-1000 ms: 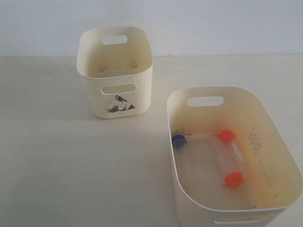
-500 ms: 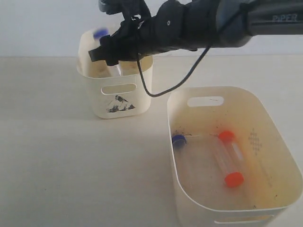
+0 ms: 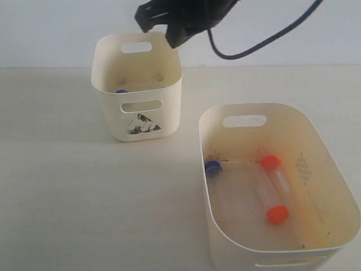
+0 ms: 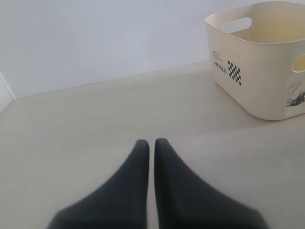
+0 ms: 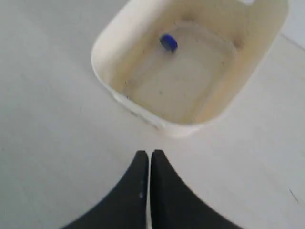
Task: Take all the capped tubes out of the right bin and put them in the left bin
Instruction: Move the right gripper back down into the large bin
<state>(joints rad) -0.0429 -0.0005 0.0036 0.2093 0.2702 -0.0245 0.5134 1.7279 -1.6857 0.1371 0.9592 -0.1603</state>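
Note:
The left bin [image 3: 137, 121], tall with a mountain picture, stands at the back left. One blue-capped tube [image 3: 121, 91] lies inside it, and the right wrist view shows its blue cap [image 5: 168, 42] on the bin floor [image 5: 190, 81]. The right bin [image 3: 338, 186] holds a blue-capped tube [image 3: 212, 167] and two orange-capped tubes [image 3: 270, 162] [image 3: 277, 213]. My right arm [image 3: 186, 17] hangs above the left bin's far rim; its gripper [image 5: 149, 153] is shut and empty. My left gripper [image 4: 151, 141] is shut and empty over bare table, away from the left bin [image 4: 257, 67].
A black cable [image 3: 265, 42] loops down from the right arm at the top of the exterior view. A pale wall [image 3: 56, 28] rises behind the table [image 3: 84, 197]. The two bins stand apart with a gap of table between them.
Half a second ago my right gripper held a blue-capped tube over the left bin. That tube now lies inside the bin, and the arm has moved up and to the right.

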